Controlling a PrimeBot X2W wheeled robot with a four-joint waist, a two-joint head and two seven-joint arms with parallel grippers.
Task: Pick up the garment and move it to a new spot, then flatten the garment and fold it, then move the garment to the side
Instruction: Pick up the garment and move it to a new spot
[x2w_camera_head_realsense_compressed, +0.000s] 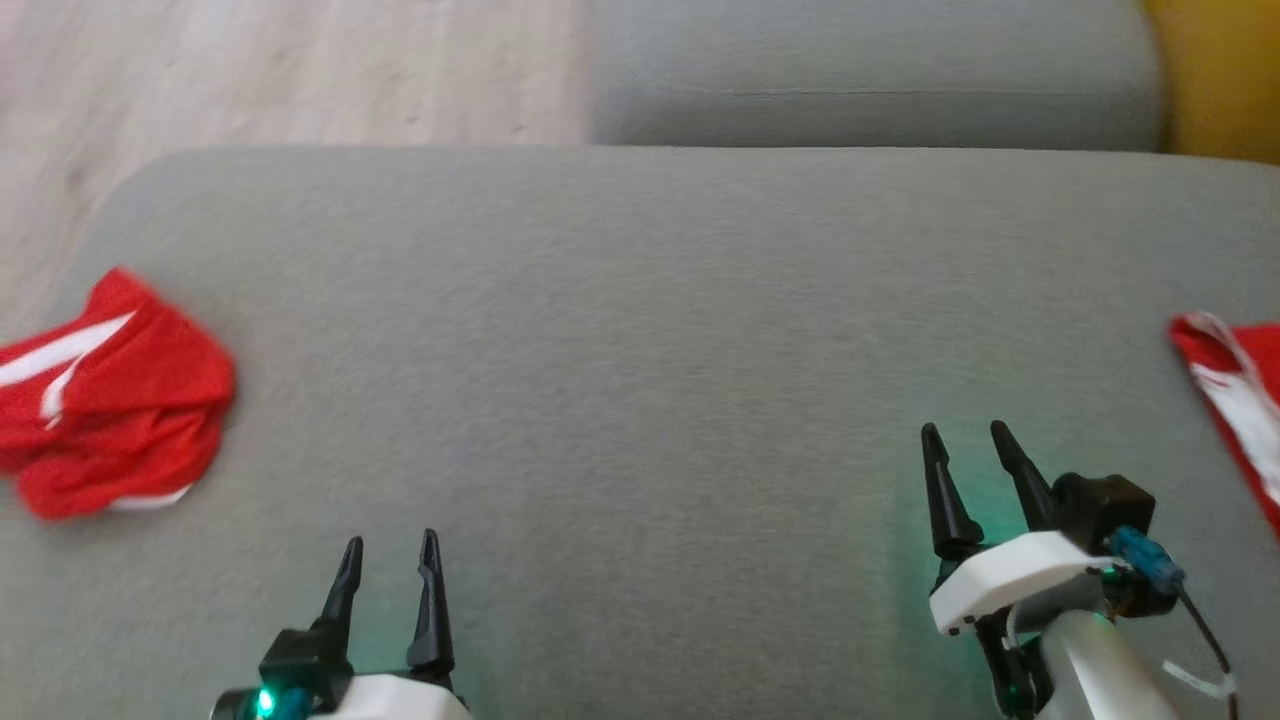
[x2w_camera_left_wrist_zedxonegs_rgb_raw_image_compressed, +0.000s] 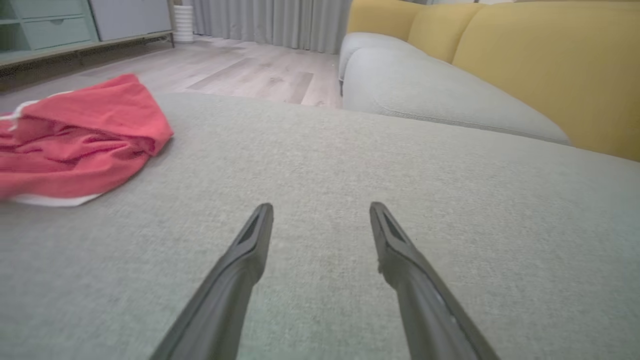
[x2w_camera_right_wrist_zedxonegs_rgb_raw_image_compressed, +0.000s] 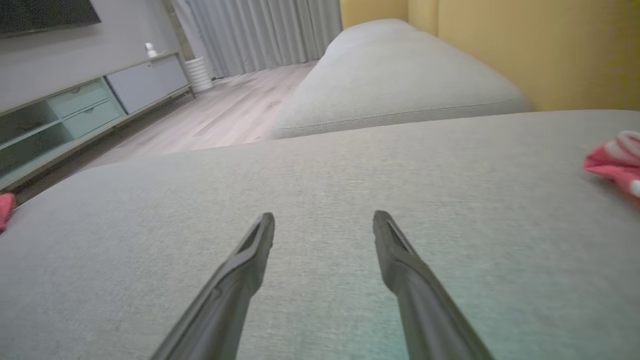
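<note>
A crumpled red garment (x2w_camera_head_realsense_compressed: 110, 400) with white stripes lies at the left edge of the grey cushion (x2w_camera_head_realsense_compressed: 620, 330); the left wrist view has it at the upper left (x2w_camera_left_wrist_zedxonegs_rgb_raw_image_compressed: 75, 140). A second red and white garment (x2w_camera_head_realsense_compressed: 1235, 390) lies at the right edge, cut off by the frame, and pokes in at the right of the right wrist view (x2w_camera_right_wrist_zedxonegs_rgb_raw_image_compressed: 615, 160). My left gripper (x2w_camera_head_realsense_compressed: 390, 545) hovers open over bare cushion, to the right of the left garment (x2w_camera_left_wrist_zedxonegs_rgb_raw_image_compressed: 320, 207). My right gripper (x2w_camera_head_realsense_compressed: 968, 432) is open too, left of the right garment (x2w_camera_right_wrist_zedxonegs_rgb_raw_image_compressed: 322, 217). Neither holds anything.
A second grey seat cushion (x2w_camera_head_realsense_compressed: 870, 75) lies beyond, with a yellow backrest (x2w_camera_left_wrist_zedxonegs_rgb_raw_image_compressed: 540, 60) behind it. Wooden floor (x2w_camera_head_realsense_compressed: 280, 70) runs past the cushion's far left edge. A low cabinet with drawers (x2w_camera_right_wrist_zedxonegs_rgb_raw_image_compressed: 90, 110) and curtains (x2w_camera_right_wrist_zedxonegs_rgb_raw_image_compressed: 260, 30) stand across the room.
</note>
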